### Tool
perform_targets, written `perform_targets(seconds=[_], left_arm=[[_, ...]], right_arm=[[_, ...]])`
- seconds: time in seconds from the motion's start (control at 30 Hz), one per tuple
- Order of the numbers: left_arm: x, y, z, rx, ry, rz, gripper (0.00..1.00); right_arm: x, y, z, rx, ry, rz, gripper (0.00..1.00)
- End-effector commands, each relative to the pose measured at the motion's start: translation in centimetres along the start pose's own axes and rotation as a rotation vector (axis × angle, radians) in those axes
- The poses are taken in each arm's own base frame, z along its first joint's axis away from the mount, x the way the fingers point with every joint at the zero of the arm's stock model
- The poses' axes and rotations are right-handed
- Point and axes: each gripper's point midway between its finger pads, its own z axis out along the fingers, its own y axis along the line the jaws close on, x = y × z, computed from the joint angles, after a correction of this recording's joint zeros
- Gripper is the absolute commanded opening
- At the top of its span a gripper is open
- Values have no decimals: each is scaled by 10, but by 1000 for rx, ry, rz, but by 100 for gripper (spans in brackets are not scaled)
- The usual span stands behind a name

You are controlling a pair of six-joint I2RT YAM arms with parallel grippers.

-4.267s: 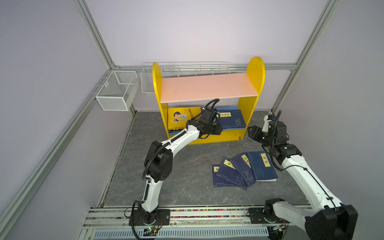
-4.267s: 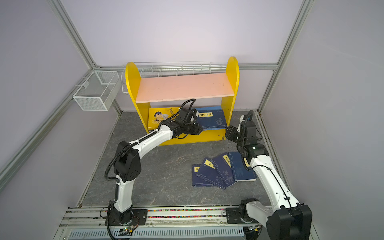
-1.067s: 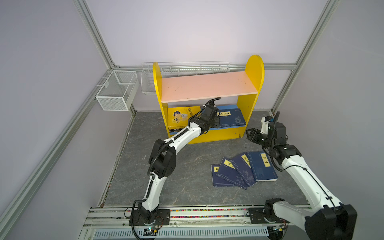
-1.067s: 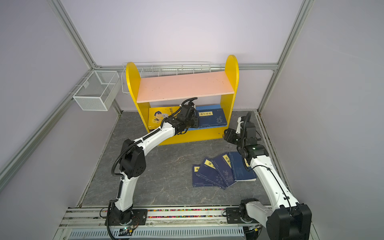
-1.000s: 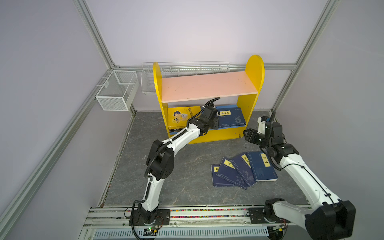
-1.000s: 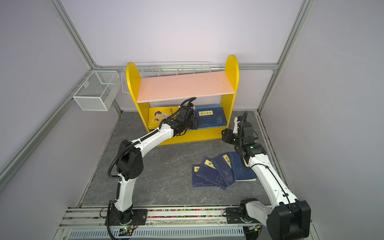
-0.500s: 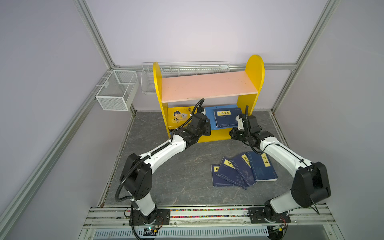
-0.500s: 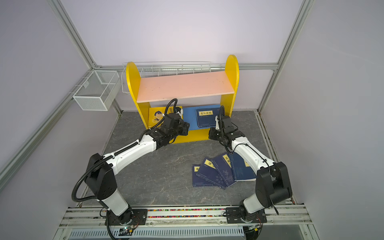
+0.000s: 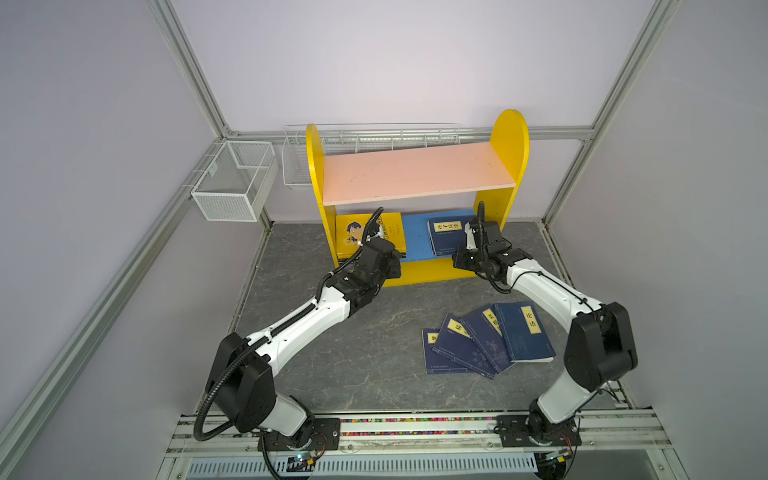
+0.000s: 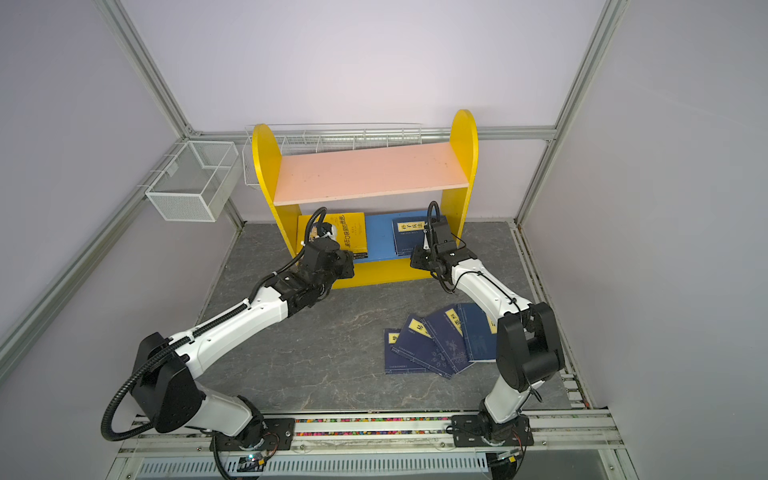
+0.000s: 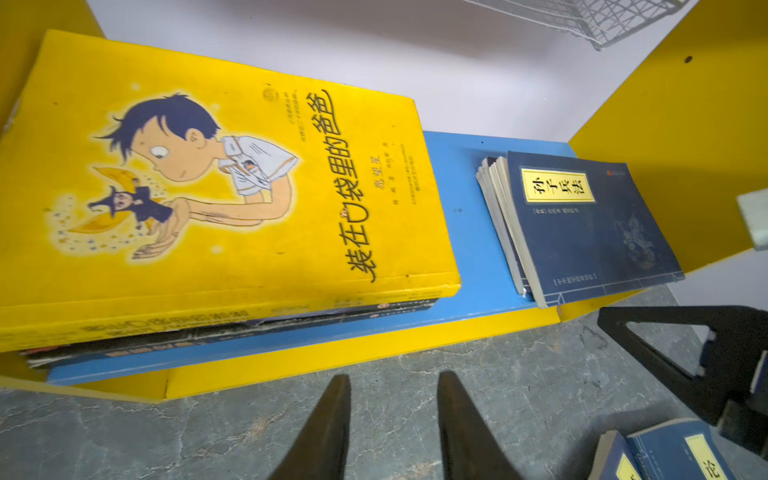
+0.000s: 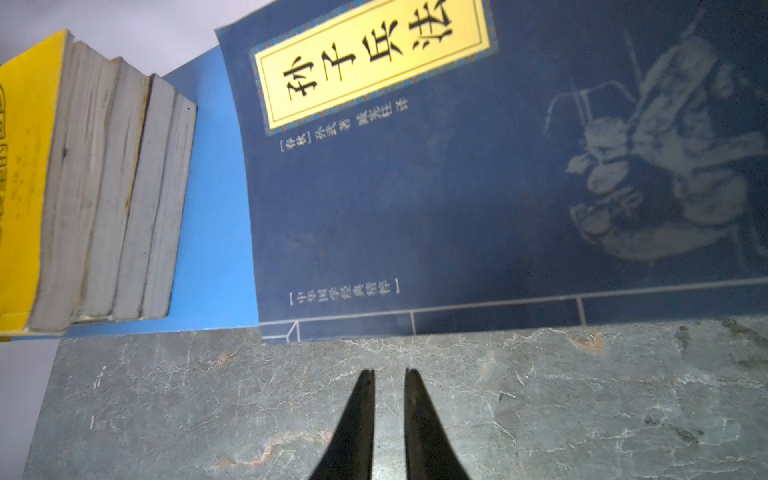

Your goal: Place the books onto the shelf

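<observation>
The shelf (image 9: pixel 415 174) (image 10: pixel 365 174) stands at the back, its pink upper board bare. On its blue lower board (image 11: pixel 469 232) lie a stack topped by a yellow book with a cartoon boy (image 9: pixel 388 237) (image 11: pixel 208 187) and a stack of navy books (image 9: pixel 446 237) (image 12: pixel 457 187). Several more navy books (image 9: pixel 486 340) (image 10: pixel 440 345) lie fanned on the floor. My left gripper (image 9: pixel 395 266) (image 11: pixel 392 378) is open and empty, just in front of the shelf's yellow front edge. The right gripper (image 9: pixel 459 262) (image 12: pixel 388 372) hovers before the navy stack, jaws nearly together, holding nothing.
A white wire basket (image 9: pixel 232 183) hangs on the left frame rail and a long one (image 9: pixel 374 137) runs behind the shelf. Grey stone floor (image 9: pixel 374 332) lies between the arms. The mounting rail (image 9: pixel 415 428) runs along the front.
My left gripper has moved left along the shelf's front edge. The right arm has swung in from the right to the navy stack and its jaws have closed up.
</observation>
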Motion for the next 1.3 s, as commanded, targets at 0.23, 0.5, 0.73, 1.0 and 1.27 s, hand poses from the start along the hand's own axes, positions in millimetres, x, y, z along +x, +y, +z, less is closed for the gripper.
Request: perform_targets(seconds=[0.23,0.5,0.73,1.0,1.27], left_arm=[[1,11,-3,-31,-1,-9,36],[5,6,2,-7,21,-12,37],[9,1,7,14,40,-5,37],[15,-15,11,86,77,40,37],[41,-82,17,280,149,256,37]], right_arm=[[-8,0,11,28,8,-18,18],[-16,0,11,21,-10,-27,19],[-20,-7,11,34,-24,-23,20],[-28,-2,-3,8,-57,-33,20],[-12,-55,-71,128,-105,71,33]])
